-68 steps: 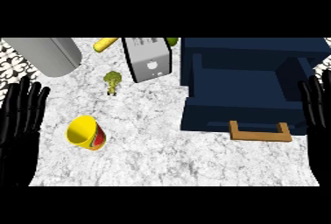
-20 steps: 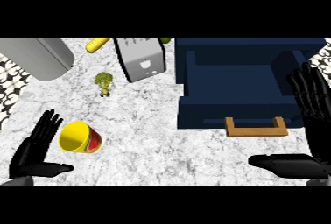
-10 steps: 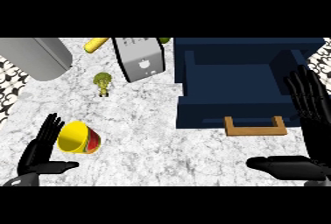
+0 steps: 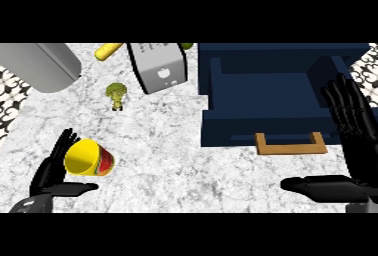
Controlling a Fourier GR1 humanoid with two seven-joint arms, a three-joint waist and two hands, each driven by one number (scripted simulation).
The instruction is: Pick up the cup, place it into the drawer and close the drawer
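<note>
**Left robot hand beside the cup, drawer standing open**

Head view: a yellow cup point(image 4: 88, 158) stands upright on the marble surface point(image 4: 184, 170), lower left. The left robot hand point(image 4: 50, 176) sits just beside it, fingers straight and spread, thumb out, holding nothing. The right robot hand point(image 4: 347, 135) stands at the right edge, fingers straight and apart, also holding nothing. The dark blue drawer point(image 4: 277, 100) is open, its wooden handle point(image 4: 290, 143) toward the robot. Judged from this, nothing is done yet: grasping, placing and closing all remain.
</note>
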